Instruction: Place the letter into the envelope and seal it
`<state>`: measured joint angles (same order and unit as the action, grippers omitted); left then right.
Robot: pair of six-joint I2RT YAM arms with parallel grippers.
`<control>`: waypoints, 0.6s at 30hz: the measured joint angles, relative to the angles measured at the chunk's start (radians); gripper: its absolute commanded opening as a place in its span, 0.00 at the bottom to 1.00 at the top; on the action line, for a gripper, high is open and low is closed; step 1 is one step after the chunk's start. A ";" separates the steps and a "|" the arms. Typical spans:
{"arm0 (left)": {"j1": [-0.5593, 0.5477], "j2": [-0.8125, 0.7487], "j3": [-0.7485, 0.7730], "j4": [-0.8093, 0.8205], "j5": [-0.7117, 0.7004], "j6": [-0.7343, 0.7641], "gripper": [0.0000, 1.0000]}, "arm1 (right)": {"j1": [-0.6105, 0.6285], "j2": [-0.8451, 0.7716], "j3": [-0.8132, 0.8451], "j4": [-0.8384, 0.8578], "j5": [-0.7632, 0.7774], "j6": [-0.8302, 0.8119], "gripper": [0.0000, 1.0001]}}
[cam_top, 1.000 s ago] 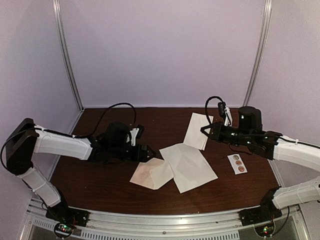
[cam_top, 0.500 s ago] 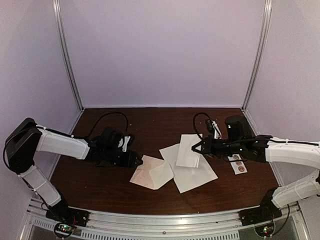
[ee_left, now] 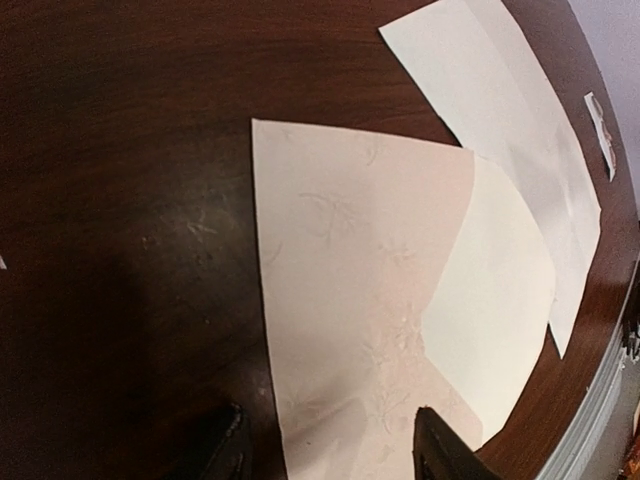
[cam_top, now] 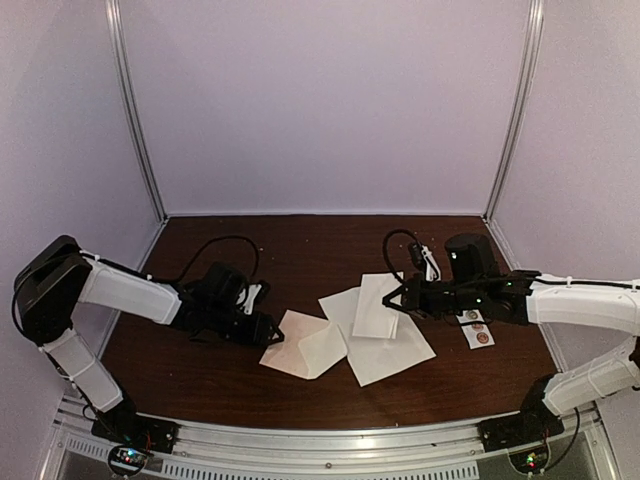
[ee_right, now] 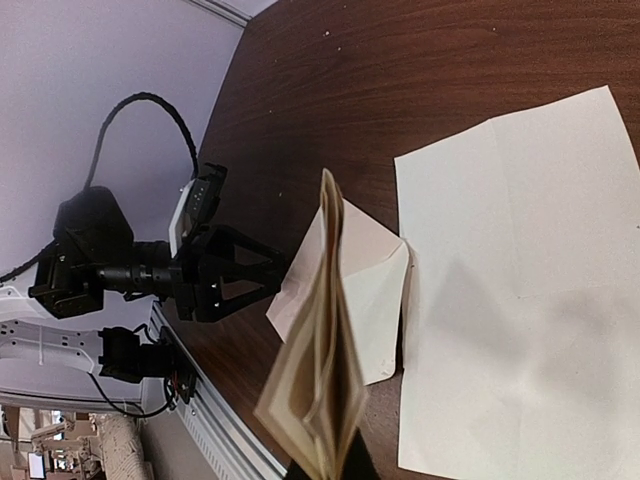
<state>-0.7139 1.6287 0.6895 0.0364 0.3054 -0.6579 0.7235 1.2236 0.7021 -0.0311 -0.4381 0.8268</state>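
Note:
The small tan envelope (cam_top: 300,348) lies flat on the dark table with its flap open; it also shows in the left wrist view (ee_left: 350,280) and right wrist view (ee_right: 372,255). My left gripper (cam_top: 267,328) is low at the envelope's left edge. It is open (ee_left: 330,448), and the envelope's corner lies between its jaws. My right gripper (cam_top: 403,298) is shut (ee_right: 322,468) on the folded off-white letter (cam_top: 375,305). The letter (ee_right: 325,380) hangs edge-on above the table, just right of the envelope.
A larger off-white creased sheet (cam_top: 392,348) lies flat beside the envelope, partly under the hanging letter, and shows in both wrist views (ee_left: 510,110) (ee_right: 520,280). A white sticker strip (cam_top: 474,328) lies at the right. The table's front rail (cam_top: 320,440) runs along the near edge.
My right gripper carried the folded letter down and left over the flat sheet. My left gripper drew back left to the envelope's edge and narrowed its jaws.

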 measured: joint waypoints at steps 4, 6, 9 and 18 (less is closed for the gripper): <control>0.000 0.000 -0.015 0.026 0.020 0.006 0.53 | 0.001 0.002 0.000 -0.003 0.000 0.000 0.00; 0.001 0.000 -0.026 0.043 0.041 0.008 0.53 | 0.002 0.002 0.000 -0.003 0.000 0.000 0.00; 0.000 -0.006 -0.048 0.069 0.076 0.013 0.53 | 0.005 0.002 0.000 -0.004 0.000 0.000 0.00; -0.072 -0.044 -0.114 0.110 0.142 0.013 0.53 | 0.010 0.002 0.000 -0.024 0.001 0.004 0.00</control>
<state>-0.7864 1.5845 0.5751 0.1463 0.4473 -0.6453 0.7338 1.2251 0.7021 -0.0547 -0.4370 0.8310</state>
